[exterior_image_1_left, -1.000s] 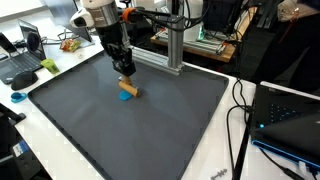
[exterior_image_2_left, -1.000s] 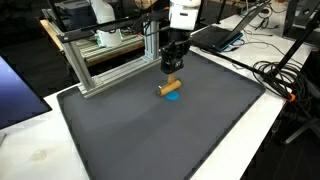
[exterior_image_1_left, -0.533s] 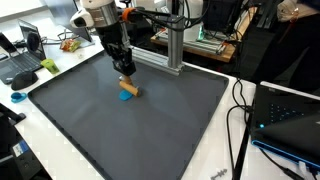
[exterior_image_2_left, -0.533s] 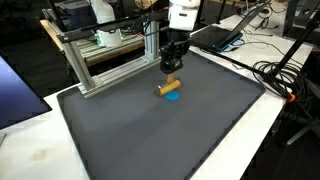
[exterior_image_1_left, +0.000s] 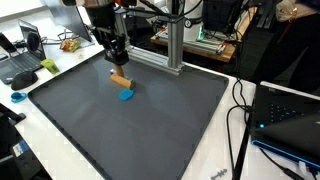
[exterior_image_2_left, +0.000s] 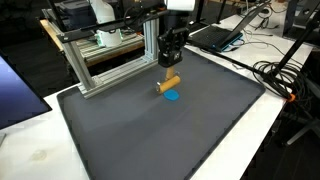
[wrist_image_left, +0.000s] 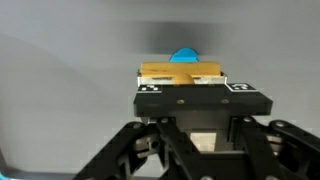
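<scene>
My gripper (exterior_image_1_left: 118, 68) (exterior_image_2_left: 170, 68) is shut on a small tan wooden roller (exterior_image_1_left: 120, 80) (exterior_image_2_left: 171, 83) and holds it a little above the dark mat. A small blue piece (exterior_image_1_left: 126, 96) (exterior_image_2_left: 173, 97) lies on the mat just below and beside the roller, apart from it. In the wrist view the roller (wrist_image_left: 180, 75) sits across my gripper (wrist_image_left: 190, 82) at the fingertips, and the blue piece (wrist_image_left: 185, 56) shows just beyond it.
The dark mat (exterior_image_1_left: 150, 130) (exterior_image_2_left: 150, 130) covers the table. An aluminium frame (exterior_image_1_left: 175, 45) (exterior_image_2_left: 100, 60) stands at its far edge. Laptops (exterior_image_1_left: 20, 60) (exterior_image_2_left: 220, 35) and cables (exterior_image_1_left: 240, 110) (exterior_image_2_left: 280, 75) lie around the mat's sides.
The gripper has risen with the wooden roller, which before sat on the blue piece; the blue piece stays on the mat.
</scene>
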